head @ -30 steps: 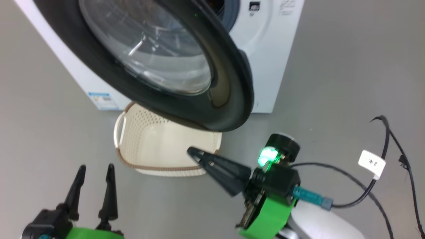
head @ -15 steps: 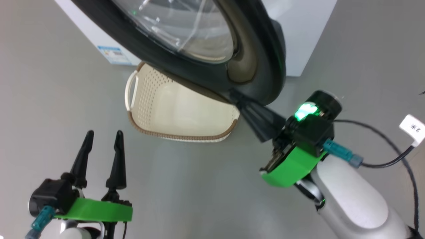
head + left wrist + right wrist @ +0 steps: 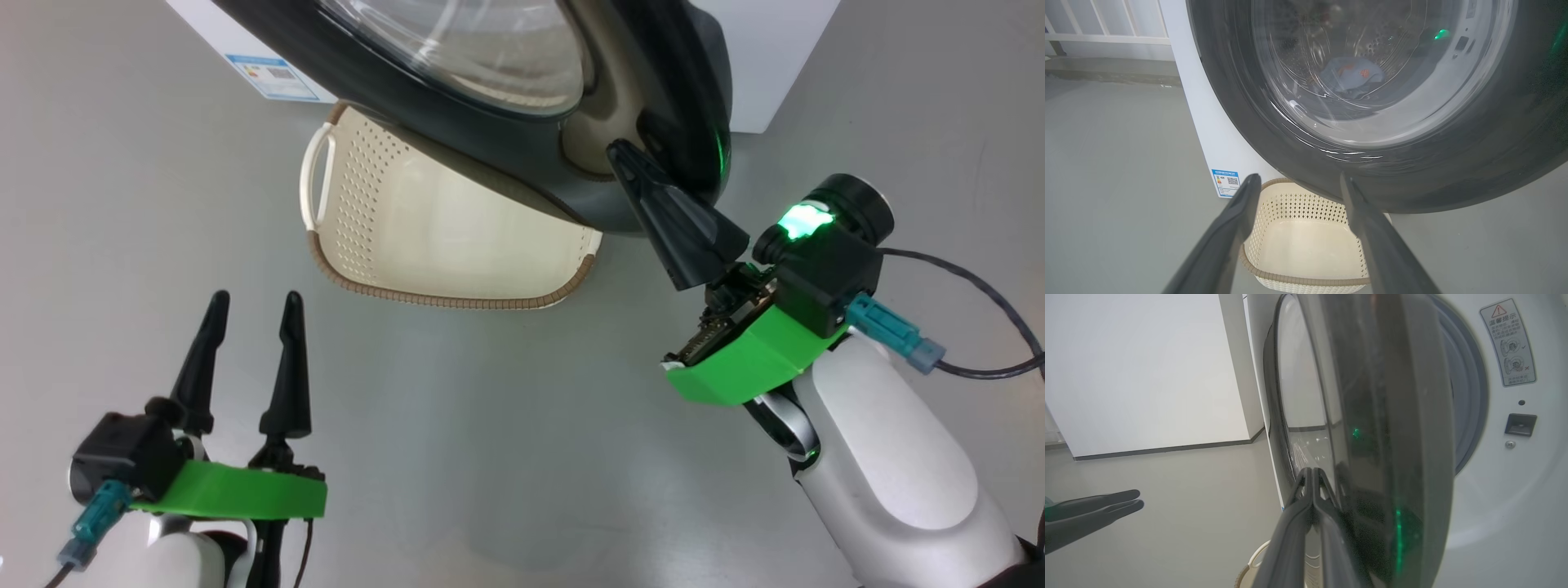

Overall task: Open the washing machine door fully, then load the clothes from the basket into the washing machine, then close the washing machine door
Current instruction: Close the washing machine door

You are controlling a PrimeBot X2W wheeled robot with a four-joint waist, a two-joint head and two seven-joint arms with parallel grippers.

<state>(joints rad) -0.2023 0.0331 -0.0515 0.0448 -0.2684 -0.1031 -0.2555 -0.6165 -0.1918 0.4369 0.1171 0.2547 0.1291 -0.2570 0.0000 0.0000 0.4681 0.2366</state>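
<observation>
The washing machine door (image 3: 424, 122), glossy black with a bulging glass window, stands partly open from the white washing machine (image 3: 775, 65). My right gripper (image 3: 618, 151) is shut, empty, its tips resting on the door's outer face near the rim; the same contact shows in the right wrist view (image 3: 1312, 471). The cream basket (image 3: 359, 212) sits on the floor under the door, with nothing showing inside it. Through the glass, light blue clothes (image 3: 1351, 75) with orange print lie in the drum. My left gripper (image 3: 255, 302) hangs open and empty, short of the basket (image 3: 1306, 281).
Grey floor lies all around. A black cable (image 3: 980, 286) runs from my right wrist across the floor at the right. A blue label (image 3: 269, 73) marks the machine's low corner. The latch slot (image 3: 1521, 424) shows on the machine's white front.
The head camera has shifted. My shut right gripper went from beside the basket's rim to the door's outer face. The left gripper stays open.
</observation>
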